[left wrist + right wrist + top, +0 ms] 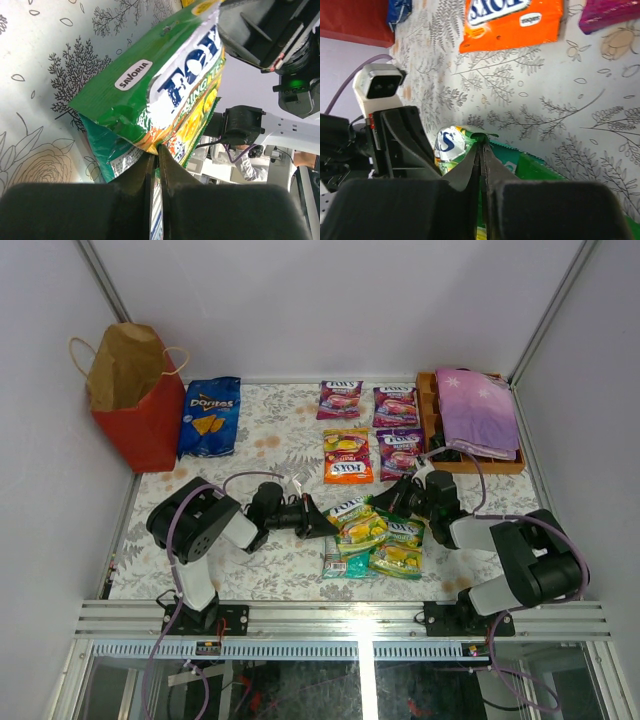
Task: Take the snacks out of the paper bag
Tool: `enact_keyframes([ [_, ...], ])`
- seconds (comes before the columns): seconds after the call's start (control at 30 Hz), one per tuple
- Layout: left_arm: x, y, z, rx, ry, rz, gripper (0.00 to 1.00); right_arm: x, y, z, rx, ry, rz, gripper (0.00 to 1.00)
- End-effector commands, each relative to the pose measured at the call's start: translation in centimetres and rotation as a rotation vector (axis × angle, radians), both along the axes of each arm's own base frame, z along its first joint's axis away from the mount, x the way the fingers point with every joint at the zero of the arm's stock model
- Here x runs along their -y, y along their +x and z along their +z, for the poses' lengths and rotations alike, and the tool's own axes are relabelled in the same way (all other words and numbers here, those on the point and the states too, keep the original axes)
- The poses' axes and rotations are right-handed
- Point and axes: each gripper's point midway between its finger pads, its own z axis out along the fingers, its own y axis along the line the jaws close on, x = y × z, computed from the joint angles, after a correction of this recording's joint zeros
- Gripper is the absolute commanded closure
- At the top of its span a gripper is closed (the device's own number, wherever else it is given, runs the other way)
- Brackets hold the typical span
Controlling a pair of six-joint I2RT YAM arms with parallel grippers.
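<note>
Pinching one green-yellow pouch point(358, 525) with left fingers point(172, 177) and right fingers point(495, 170) alike, well apart from the paper bag point(150, 425). Release one side first, then lay it flat.

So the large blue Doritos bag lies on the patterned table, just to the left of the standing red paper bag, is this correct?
Not quite: the side is wrong. The large blue Doritos bag lies on the patterned table, just to the right of the standing red paper bag, not to its left. The top external view shows this.
</note>
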Motion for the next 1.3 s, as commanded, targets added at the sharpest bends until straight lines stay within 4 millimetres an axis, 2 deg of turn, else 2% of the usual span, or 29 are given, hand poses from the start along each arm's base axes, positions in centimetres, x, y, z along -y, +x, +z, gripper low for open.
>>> enact_keyframes([
  [0.0, 0.1, 1.5, 2.0, 0.104, -0.027, -0.006, 1.0, -1.2, 0.7, 5.6, 0.173, 0.07, 0.064, 1.0],
  [0.23, -1.8, 5.1, 6.0, 0.216, 0.012, 0.056, 1.0, -1.7, 1.2, 10.6, 0.259, 0.095, 0.09, 0.99],
  [0.27, -2.3, 5.7, 6.6, 0.234, 0.034, 0.067, 1.0, -2.1, 1.2, 11.3, 0.267, 0.108, 0.1, 0.93],
  [0.3, -2.8, 6.3, 7.3, 0.259, 0.055, 0.083, 1.0, -2.4, 1.3, 12.0, 0.274, 0.117, 0.114, 0.75],
  [0.33, -3.6, 7.0, 8.0, 0.291, 0.081, 0.101, 1.0, -2.9, 1.3, 12.7, 0.285, 0.118, 0.13, 0.5],
  [0.37, -4.4, 7.7, 8.5, 0.308, 0.11, 0.125, 1.0, -3.2, 1.3, 13.2, 0.287, 0.109, 0.146, 0.29],
  [0.4, -5.5, 8.5, 9.1, 0.325, 0.142, 0.155, 1.0, -3.4, 1.5, 13.7, 0.293, 0.095, 0.155, 0.16],
  [0.47, -8.4, 10.0, 9.1, 0.318, 0.237, 0.229, 1.0, -3.4, 1.5, 14.4, 0.304, 0.068, 0.164, 0.02],
  [0.6, -15.5, 12.2, 6.7, 0.28, 0.469, 0.394, 1.0, -2.4, 0.7, 14.8, 0.331, 0.001, 0.153, 0.01],
  [0.7, -17.9, 13.3, 4.7, 0.275, 0.567, 0.433, 1.0, -1.6, 0.0, 14.3, 0.336, -0.037, 0.141, 0.01],
  [0.8, -17.9, 15.2, 4.4, 0.313, 0.537, 0.349, 1.0, -1.2, -0.9, 14.0, 0.331, -0.059, 0.156, 0.01],
  [0.97, -17.2, 19.2, 2.3, 0.267, 0.557, 0.227, 1.0, -0.7, -1.8, 13.8, 0.334, -0.081, 0.164, 0.01],
  [1.17, -19.7, 26.6, 2.9, 0.247, 0.668, 0.313, 1.0, -0.4, -2.8, 12.9, 0.322, -0.098, 0.187, 0.01],
  [1.23, -20.8, 28.9, 3.0, 0.233, 0.7, 0.335, 0.93, -0.3, -3.1, 12.4, 0.318, -0.108, 0.197, 0.01],
  [1.27, -21.3, 30.6, 3.7, 0.248, 0.707, 0.35, 0.9, -0.3, -3.2, 12.2, 0.316, -0.116, 0.202, 0.0],
])
